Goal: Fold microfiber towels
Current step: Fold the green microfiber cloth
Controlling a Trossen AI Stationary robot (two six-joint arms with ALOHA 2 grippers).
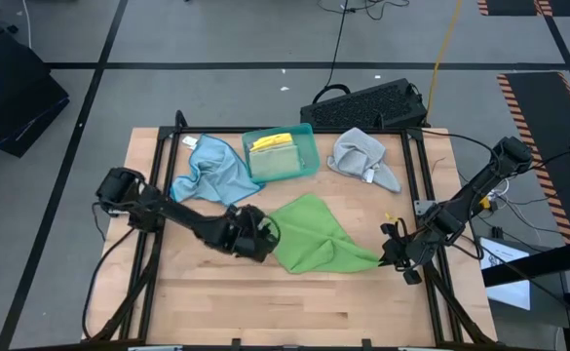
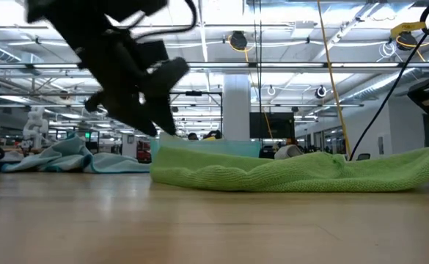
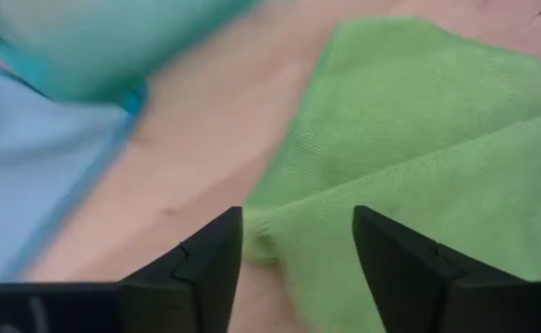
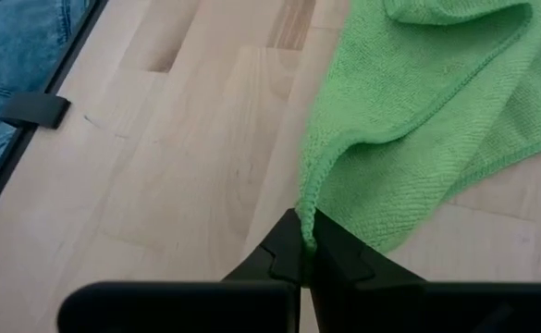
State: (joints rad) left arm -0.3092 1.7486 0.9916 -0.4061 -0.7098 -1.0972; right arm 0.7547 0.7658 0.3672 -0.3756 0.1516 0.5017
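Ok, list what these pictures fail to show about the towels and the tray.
- Teal plastic tray: the high view shows yellow cloth inside, but too small to count the layers; blurred in the left wrist view.
- Crumpled grey microfiber towel: folds hide its underside; absent from the wrist views.
- Green microfiber towel: the low view is edge-on, so its fold lines are hidden.
- Light blue microfiber towel: cut off by the left wrist picture's edge.

Teal tray [image 3: 85, 46] blurred and cut off in left wrist view; yellow cloth [image 1: 273, 144] inside tray, folds unreadable.
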